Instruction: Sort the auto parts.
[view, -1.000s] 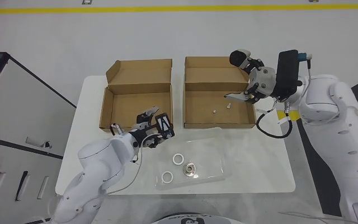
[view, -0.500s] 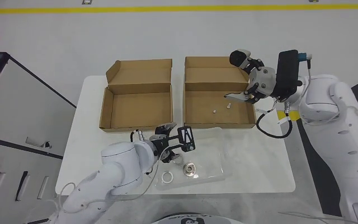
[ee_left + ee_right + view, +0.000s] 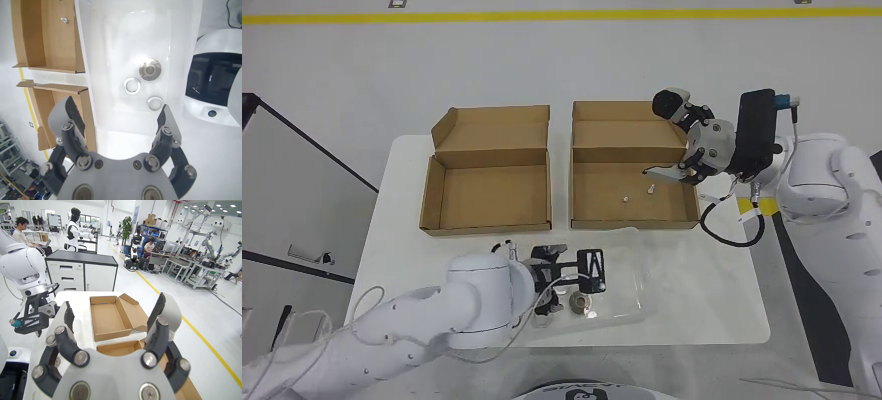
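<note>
- The left gripper (image 3: 119, 111) is seen spread wide with nothing between its jaws, and is held above the clear tray (image 3: 132, 28).
- Three metal parts are noted lying in the tray: a flanged disc (image 3: 150, 69), a ring (image 3: 132, 86) just beside it, and a second ring (image 3: 155, 103) near one of the left gripper's fingertips.
- That fingertip does not touch the second ring.
- The tray is set on the white table (image 3: 712, 290), on the robot's side of two open cardboard boxes.
- The right gripper (image 3: 114, 306) is also opened wide, with nothing gripped, and is held above the right box (image 3: 632, 150), over the side nearest its own arm.
- A bolt (image 3: 650, 186) and a smaller pale part (image 3: 626, 199) are seen on the floor of the right box, apart from each other.
- The left box (image 3: 487, 195) is placed beside the right box, with a narrow gap between them.
</note>
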Controlling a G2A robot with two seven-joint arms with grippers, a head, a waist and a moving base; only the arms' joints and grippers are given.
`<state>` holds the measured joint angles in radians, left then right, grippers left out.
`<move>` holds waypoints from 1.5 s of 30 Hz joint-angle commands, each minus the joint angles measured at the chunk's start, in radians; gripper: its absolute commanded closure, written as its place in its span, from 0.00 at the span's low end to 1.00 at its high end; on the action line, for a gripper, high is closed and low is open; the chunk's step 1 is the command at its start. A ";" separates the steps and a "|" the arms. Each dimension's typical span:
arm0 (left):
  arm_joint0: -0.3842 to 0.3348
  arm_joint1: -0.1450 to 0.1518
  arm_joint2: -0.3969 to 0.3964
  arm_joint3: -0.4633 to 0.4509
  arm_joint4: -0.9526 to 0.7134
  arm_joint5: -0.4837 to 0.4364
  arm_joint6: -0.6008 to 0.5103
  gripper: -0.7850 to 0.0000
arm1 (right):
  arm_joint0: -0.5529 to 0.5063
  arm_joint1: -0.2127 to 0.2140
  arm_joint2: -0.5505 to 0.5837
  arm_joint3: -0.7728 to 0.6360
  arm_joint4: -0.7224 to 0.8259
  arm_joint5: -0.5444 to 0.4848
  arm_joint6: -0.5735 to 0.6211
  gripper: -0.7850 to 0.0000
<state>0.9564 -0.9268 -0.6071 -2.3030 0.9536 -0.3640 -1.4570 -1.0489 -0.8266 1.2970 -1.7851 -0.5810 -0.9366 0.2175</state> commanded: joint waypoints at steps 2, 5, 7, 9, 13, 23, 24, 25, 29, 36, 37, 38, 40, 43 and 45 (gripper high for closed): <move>-0.058 0.007 0.033 0.014 -0.069 0.035 -0.035 0.00 | 0.000 0.000 0.000 0.000 0.000 0.000 0.000 0.00; -0.068 0.008 0.041 0.017 -0.079 0.040 -0.040 0.00 | 0.000 0.000 0.000 0.000 0.000 0.000 0.000 0.00; -0.068 0.008 0.041 0.017 -0.079 0.040 -0.040 0.00 | 0.000 0.000 0.000 0.000 0.000 0.000 0.000 0.00; -0.068 0.008 0.041 0.017 -0.079 0.040 -0.040 0.00 | 0.000 0.000 0.000 0.000 0.000 0.000 0.000 0.00; -0.068 0.008 0.041 0.017 -0.079 0.040 -0.040 0.00 | 0.000 0.000 0.000 0.000 0.000 0.000 0.000 0.00; -0.079 -0.024 0.094 0.093 -0.076 0.039 0.026 0.00 | 0.000 0.000 0.000 0.000 0.000 0.000 0.000 0.00; -0.088 -0.031 0.107 0.101 -0.082 0.041 0.018 0.00 | 0.000 0.000 0.000 0.000 0.000 0.000 0.000 0.00; -0.095 -0.038 0.119 0.112 -0.098 0.043 0.014 0.00 | 0.000 0.000 0.000 0.000 0.000 0.000 0.000 0.00; -0.123 -0.068 0.159 0.152 -0.131 0.066 -0.005 0.00 | 0.000 0.000 0.000 0.000 0.000 0.000 0.000 0.00; -0.166 -0.109 0.200 0.197 -0.124 0.091 -0.001 0.02 | 0.000 0.000 0.000 0.000 0.000 0.000 0.000 0.00; -0.171 -0.114 0.202 0.202 -0.125 0.092 -0.003 0.05 | 0.000 0.000 0.000 0.000 0.000 0.000 0.000 0.00; -0.176 -0.118 0.205 0.208 -0.126 0.092 -0.007 0.07 | 0.000 0.000 0.000 0.000 0.000 0.000 0.000 0.00; -0.185 -0.127 0.215 0.220 -0.128 0.089 -0.017 0.20 | 0.000 0.000 0.000 0.000 0.000 0.000 0.000 0.00; -0.188 -0.140 0.232 0.242 -0.133 0.090 -0.018 0.27 | 0.000 0.000 0.000 0.000 0.000 0.000 0.000 0.00; -0.189 -0.149 0.245 0.258 -0.131 0.088 -0.016 0.30 | 0.000 0.000 0.000 0.000 0.000 0.000 0.000 0.00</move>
<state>0.7675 -1.0715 -0.3689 -2.0525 0.8202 -0.2747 -1.4745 -1.0489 -0.8266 1.2970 -1.7851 -0.5810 -0.9366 0.2175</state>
